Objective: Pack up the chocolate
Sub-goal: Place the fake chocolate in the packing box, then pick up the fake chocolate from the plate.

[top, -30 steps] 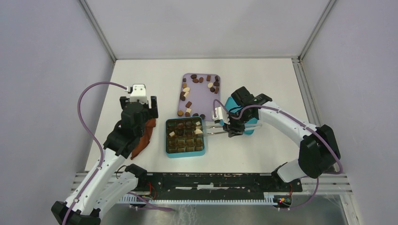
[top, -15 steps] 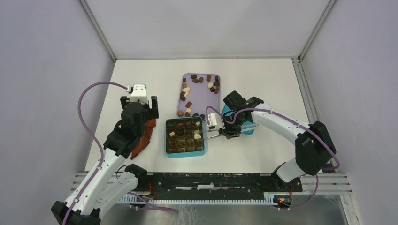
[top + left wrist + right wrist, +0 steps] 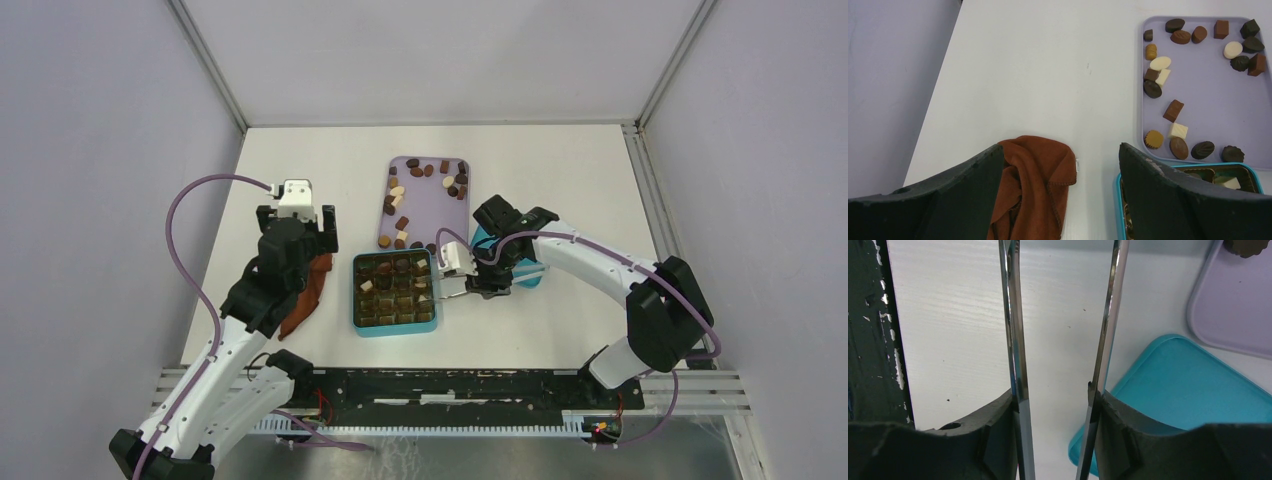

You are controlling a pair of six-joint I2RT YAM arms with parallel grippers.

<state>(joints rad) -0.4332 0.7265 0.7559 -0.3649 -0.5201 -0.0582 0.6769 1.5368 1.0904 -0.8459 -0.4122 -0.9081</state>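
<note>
The chocolate [image 3: 401,222] lies as several small dark, brown and cream pieces on a lilac tray [image 3: 432,205], also seen in the left wrist view [image 3: 1174,109]. More pieces fill cells of the teal box [image 3: 394,326]. My right gripper [image 3: 487,283] [image 3: 1055,400] is shut on metal tongs [image 3: 452,289] [image 3: 1015,340]. Their blades stand apart and reach to the box's right edge, with the tips out of the wrist view. My left gripper [image 3: 1060,147] hangs open over a reddish-brown cloth [image 3: 1033,185], holding nothing.
The teal lid [image 3: 1188,390] lies on the table under my right arm, just right of the box. The cloth [image 3: 308,290] sits left of the box. Grey walls close in the white table on three sides.
My right arm has moved only slightly, with the tongs still at the box's right edge. The tongs' blades have spread a little. The left arm has not moved.
</note>
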